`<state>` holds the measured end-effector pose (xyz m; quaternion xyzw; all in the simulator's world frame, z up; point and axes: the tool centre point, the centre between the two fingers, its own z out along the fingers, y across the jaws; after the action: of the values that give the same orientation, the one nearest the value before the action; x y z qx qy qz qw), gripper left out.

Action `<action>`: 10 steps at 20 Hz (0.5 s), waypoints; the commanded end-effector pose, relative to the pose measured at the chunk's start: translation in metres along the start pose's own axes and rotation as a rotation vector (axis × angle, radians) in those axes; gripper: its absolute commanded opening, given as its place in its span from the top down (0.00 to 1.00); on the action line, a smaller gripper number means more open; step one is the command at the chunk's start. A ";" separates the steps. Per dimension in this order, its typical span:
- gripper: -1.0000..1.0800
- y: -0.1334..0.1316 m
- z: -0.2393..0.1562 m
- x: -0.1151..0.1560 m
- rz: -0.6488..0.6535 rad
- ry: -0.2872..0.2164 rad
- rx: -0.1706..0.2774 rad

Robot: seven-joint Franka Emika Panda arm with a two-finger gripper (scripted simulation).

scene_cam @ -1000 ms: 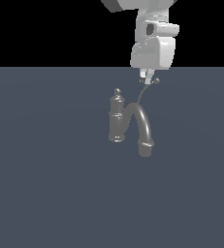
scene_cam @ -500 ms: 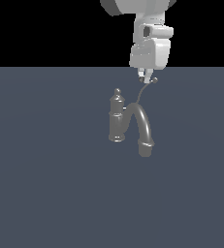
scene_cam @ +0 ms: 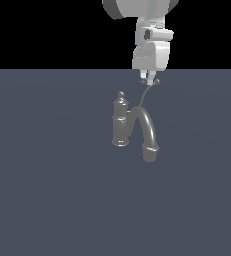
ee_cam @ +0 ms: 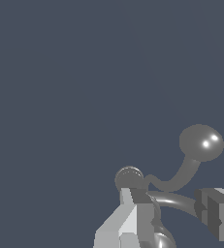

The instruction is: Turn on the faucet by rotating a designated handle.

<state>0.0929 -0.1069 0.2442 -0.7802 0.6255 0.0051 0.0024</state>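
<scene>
Near the middle of the dark grey floor (scene_cam: 47, 200) stands the faucet (scene_cam: 121, 125), post upright, thick spout (scene_cam: 148, 131) arching down toward the exterior view's right. Handle (scene_cam: 146, 94): thin wire lever rising from the top of the spout's arch, curving up to a small ball knob (scene_cam: 157, 81).

Gripper (scene_cam: 148, 78) hangs directly above, fingertips level with the knob and just beside it on the exterior view's left. Wrist view: jaws parted, one finger (ee_cam: 133, 213) on either side of a gap, nothing clamped. Knob (ee_cam: 201, 142) lies beyond the fingertips, outside the gap; contact cannot be confirmed from either view.

Risks, as judged:
- Knob is round and slick-looking; a sideways push from one fingertip could ride over it and lose the lever.
- Descending further could bring the fingers down onto the spout, which sits right beneath them in the wrist view.
- Closing now would likely grasp air, since the knob is not between the fingers.
</scene>
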 end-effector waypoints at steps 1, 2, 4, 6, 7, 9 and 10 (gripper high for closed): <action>1.00 -0.005 0.002 0.012 0.015 0.007 0.004; 1.00 -0.007 0.002 0.013 0.016 0.008 0.004; 1.00 -0.012 0.002 0.014 0.019 0.008 0.004; 1.00 -0.017 0.002 0.016 0.021 0.009 0.003; 1.00 -0.019 0.002 0.017 0.022 0.009 0.003; 1.00 -0.023 0.002 0.018 0.024 0.010 0.003; 1.00 -0.025 0.002 0.019 0.026 0.010 0.003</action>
<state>0.1121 -0.1024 0.2439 -0.7778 0.6283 0.0123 -0.0013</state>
